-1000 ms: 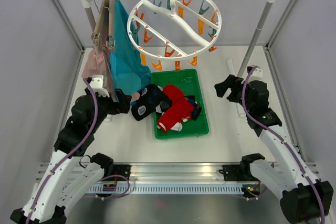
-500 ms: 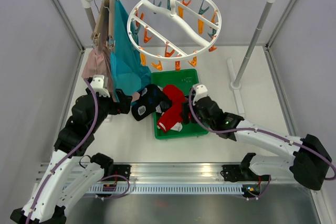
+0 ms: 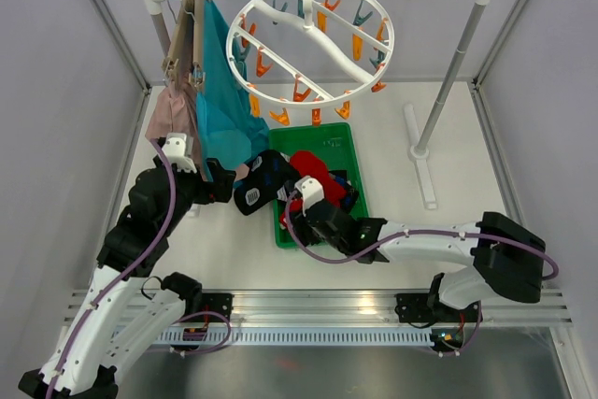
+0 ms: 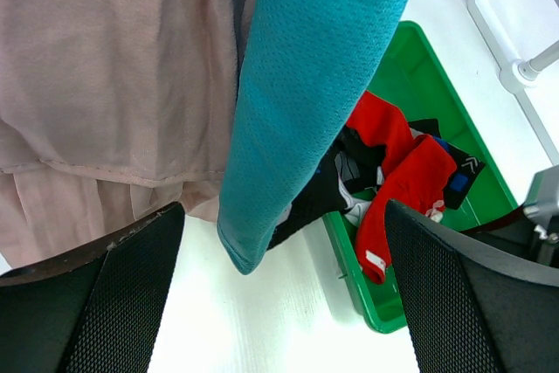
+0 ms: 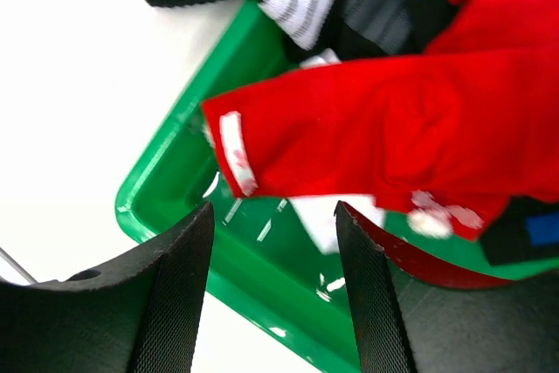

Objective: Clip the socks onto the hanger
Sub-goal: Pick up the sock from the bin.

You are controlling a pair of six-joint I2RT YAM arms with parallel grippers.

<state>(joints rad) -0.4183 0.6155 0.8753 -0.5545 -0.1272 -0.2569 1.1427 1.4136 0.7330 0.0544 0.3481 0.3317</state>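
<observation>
Red sock (image 5: 367,120) aslant in green tray (image 5: 253,259), cuff toward corner

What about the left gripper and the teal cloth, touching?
Apart: the left wrist view shows gaps between the teal cloth and both fingers of the left gripper.

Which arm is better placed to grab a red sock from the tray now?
Right. The right gripper hovers open over the green tray's corner, red sock directly ahead. The left gripper sits outside the tray, beside the teal cloth.
</observation>
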